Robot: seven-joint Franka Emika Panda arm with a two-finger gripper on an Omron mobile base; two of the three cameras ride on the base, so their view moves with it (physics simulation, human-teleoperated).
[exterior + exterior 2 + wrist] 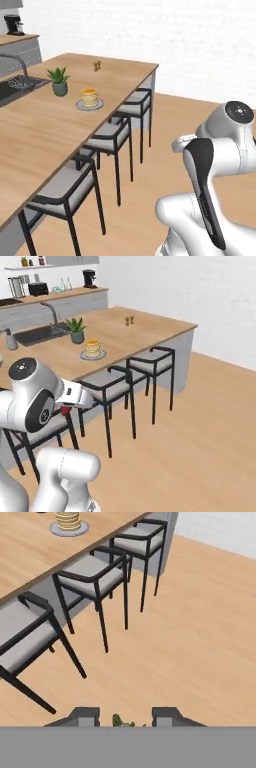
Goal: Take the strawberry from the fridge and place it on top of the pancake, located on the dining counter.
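Strawberry [122, 721] already clamped in part-open end effector [124, 718] at frame bottom; still to reach pancake [67, 520] upper left on desk [25, 557].

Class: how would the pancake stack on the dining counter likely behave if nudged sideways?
The pancake stack probably slides layer over layer, since its rounds sit loose. Its flat grey plate would likely skid on the smooth wood rather than tip.
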